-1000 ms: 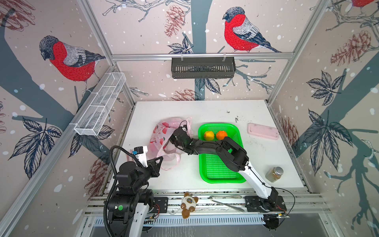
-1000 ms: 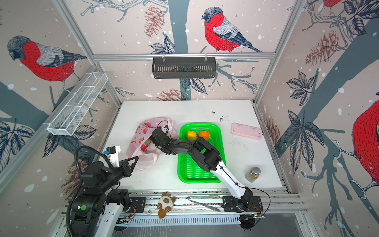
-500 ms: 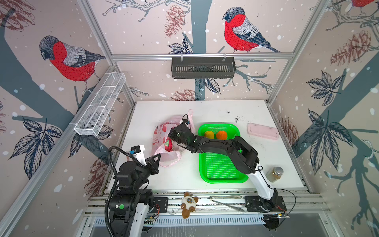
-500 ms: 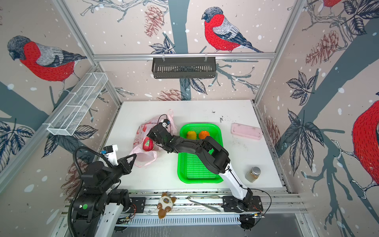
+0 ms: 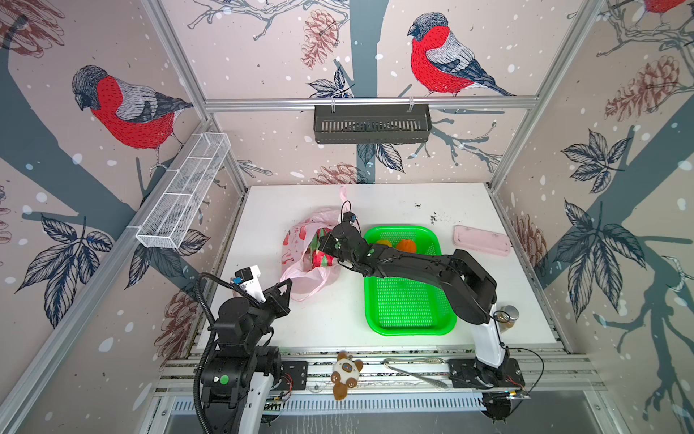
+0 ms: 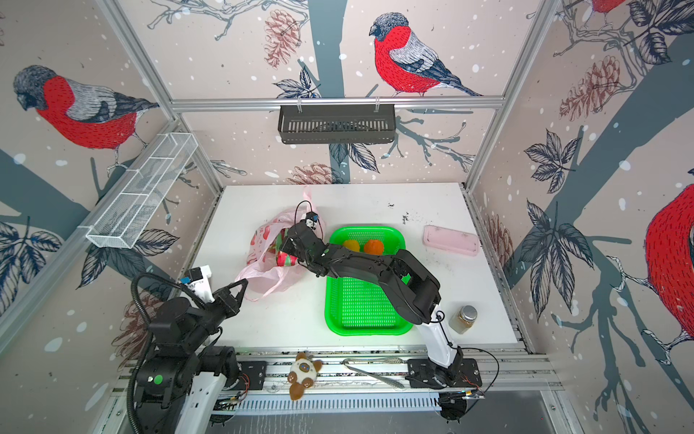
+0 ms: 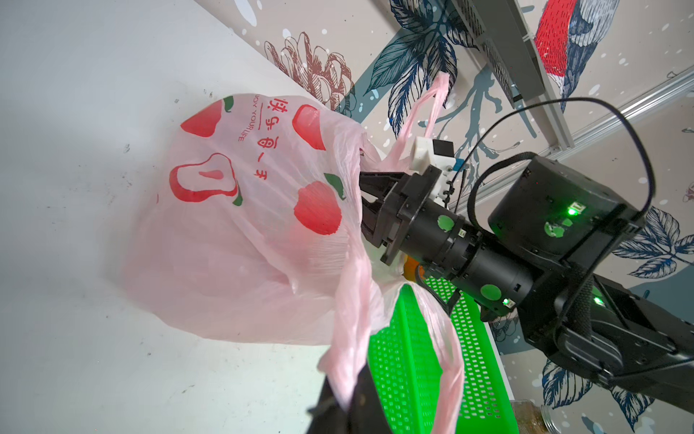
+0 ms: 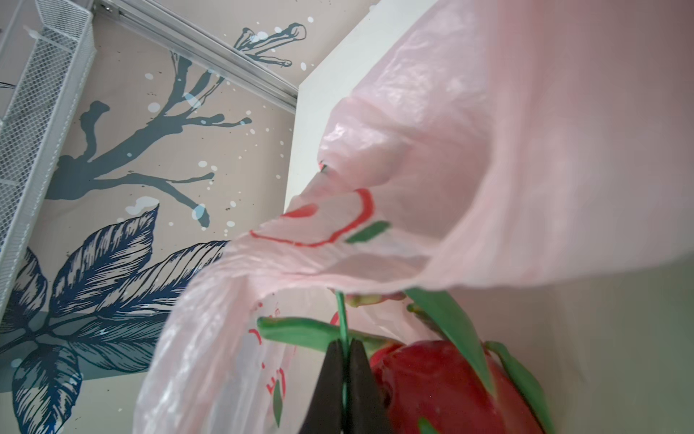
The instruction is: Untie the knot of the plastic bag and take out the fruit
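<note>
Now the bag (image 5: 300, 244) lies on the surface (image 5: 469, 210) just left of the tray (image 5: 409, 330), a dragon fruit (image 5: 323, 259) in its mouth; the tray holds a yellow ball (image 5: 383, 243) and an orange ball (image 5: 406, 246); left hand (image 7: 347, 398) clenched on a bag handle (image 7: 353, 338); right hand (image 8: 343, 360) pinches the fruit's green scale (image 8: 340, 312); since a second ago, the right elbow (image 5: 473, 285) has swung rightward.

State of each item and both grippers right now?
plastic bag: mouth open, handles untied
left gripper: shut on a plastic bag handle
right gripper: shut on a dragon fruit scale
dragon fruit: inside the bag mouth
yellow ball: in green tray
orange ball: in green tray
jar: upright, lid on
</note>
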Tool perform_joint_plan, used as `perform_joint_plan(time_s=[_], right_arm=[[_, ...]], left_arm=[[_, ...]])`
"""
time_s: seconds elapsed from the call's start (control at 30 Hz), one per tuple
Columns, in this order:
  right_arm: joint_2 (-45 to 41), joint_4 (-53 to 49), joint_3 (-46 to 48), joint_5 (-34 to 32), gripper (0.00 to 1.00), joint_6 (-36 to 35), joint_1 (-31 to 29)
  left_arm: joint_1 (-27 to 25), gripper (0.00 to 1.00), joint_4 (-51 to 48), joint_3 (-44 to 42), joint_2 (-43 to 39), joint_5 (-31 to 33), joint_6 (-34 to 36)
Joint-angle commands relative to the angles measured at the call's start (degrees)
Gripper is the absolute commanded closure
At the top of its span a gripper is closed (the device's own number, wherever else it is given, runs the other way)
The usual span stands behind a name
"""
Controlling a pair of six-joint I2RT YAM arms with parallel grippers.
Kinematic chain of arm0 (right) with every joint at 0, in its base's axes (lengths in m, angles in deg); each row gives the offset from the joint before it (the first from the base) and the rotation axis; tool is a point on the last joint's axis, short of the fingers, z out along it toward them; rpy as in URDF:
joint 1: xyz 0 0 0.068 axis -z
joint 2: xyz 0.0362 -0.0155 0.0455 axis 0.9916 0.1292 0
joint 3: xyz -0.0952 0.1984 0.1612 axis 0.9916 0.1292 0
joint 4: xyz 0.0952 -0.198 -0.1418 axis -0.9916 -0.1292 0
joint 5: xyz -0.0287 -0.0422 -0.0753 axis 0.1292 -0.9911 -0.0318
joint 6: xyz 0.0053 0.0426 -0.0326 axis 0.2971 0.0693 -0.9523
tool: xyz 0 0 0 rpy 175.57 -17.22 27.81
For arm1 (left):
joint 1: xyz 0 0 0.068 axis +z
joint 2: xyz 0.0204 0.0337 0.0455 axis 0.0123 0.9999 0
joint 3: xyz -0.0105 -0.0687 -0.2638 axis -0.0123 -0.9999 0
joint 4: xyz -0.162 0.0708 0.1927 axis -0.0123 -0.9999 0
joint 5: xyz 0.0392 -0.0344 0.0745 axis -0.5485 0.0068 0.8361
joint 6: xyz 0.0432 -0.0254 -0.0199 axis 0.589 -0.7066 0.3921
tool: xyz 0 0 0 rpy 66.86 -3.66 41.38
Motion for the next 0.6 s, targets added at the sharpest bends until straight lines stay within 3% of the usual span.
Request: perform_joint_plan(time_s=[0.0, 0.27, 0.57], right_arm=[[-1.8, 0.9, 1.2, -1.4, 0.94, -0.9, -0.1], [-1.3, -2.3, 1.1, -3.1, 0.92, 1.2, 0.2], [3.5, -11.6, -7.0, 1.6, 0.60, -2.7, 0.5]], left_arm=[[0.0, 1.00, 1.7, -0.1, 0.1, 1.3, -1.7], [0.0, 1.00, 8.0, -0.8, 3.8, -1.2, -2.1], [0.0, 1.00, 14.1, -4.5, 7.5, -7.1, -5.6]])
